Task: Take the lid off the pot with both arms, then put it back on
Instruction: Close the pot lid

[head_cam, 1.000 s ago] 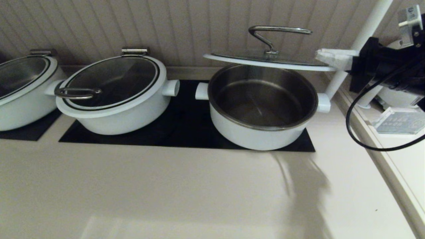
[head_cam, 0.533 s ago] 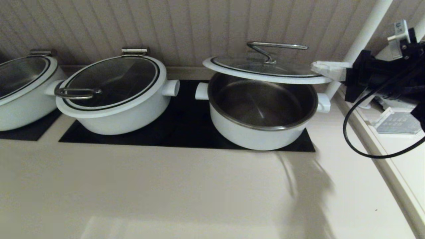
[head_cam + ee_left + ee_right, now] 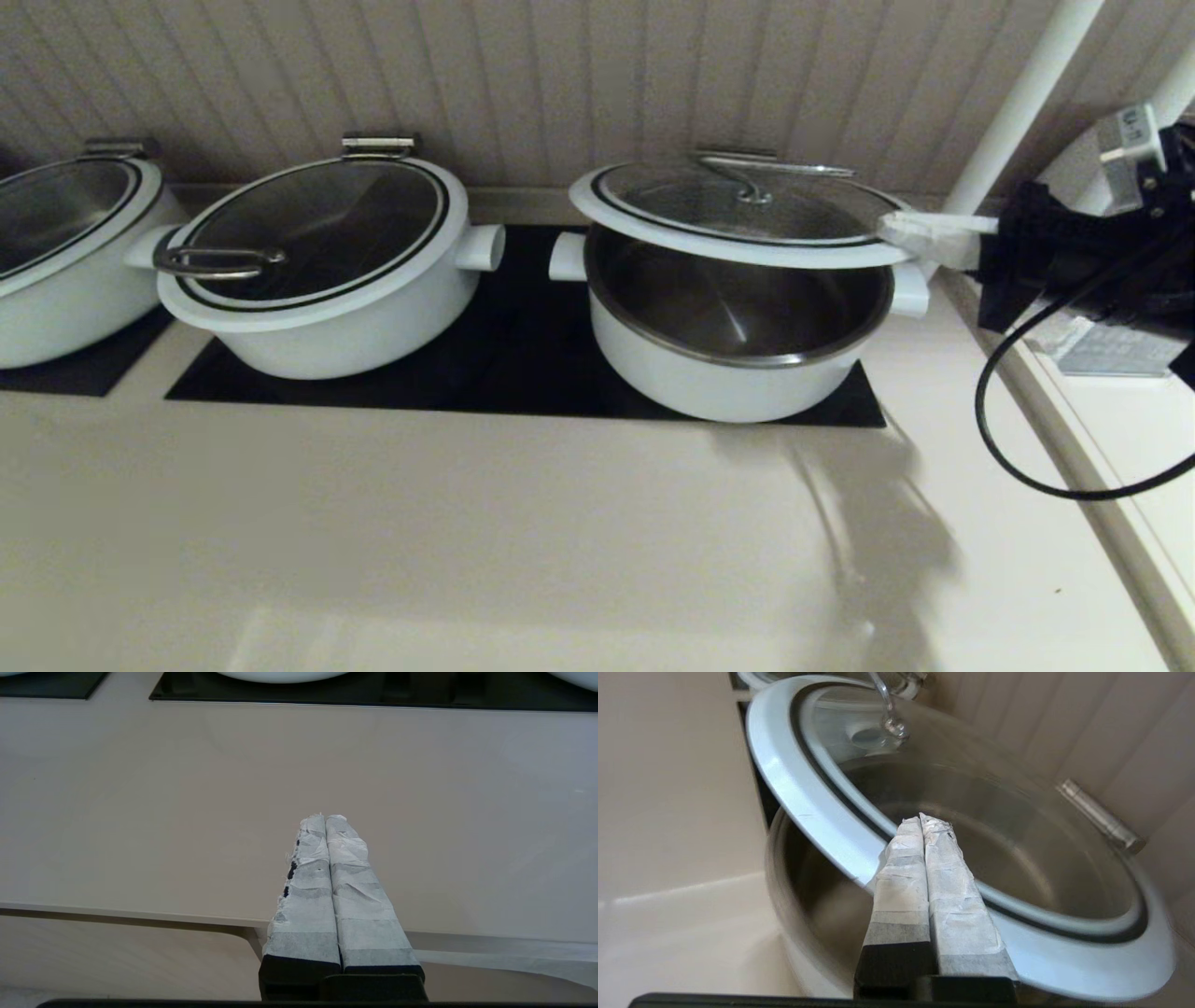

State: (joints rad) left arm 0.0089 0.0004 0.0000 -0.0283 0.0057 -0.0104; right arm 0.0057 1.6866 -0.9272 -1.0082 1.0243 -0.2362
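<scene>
Tilting over the pot [image 3: 738,350], the lid [image 3: 738,219] has its back edge low by the hinge at the wall and its front edge lifted, so the shiny bowl inside shows underneath. It looks held this way because it is on its way to closing, and I think it only needs to drop a little to sit flat. The pot sits at the right end of the black mat [image 3: 523,364], near the back edge of the counter [image 3: 467,532].

The right gripper [image 3: 920,235] is at the right side of the lid. Its taped fingers [image 3: 924,868] are pressed together, and their tips touch the white rim. Whether they pinch the rim or just hold it up from below, I cannot tell.

The left gripper [image 3: 327,821] has its fingers shut too and holds nothing. It hangs over the front edge of the counter, far from the pot.

Another white pot [image 3: 322,266] with its lid on sits at the left end of the mat.
</scene>
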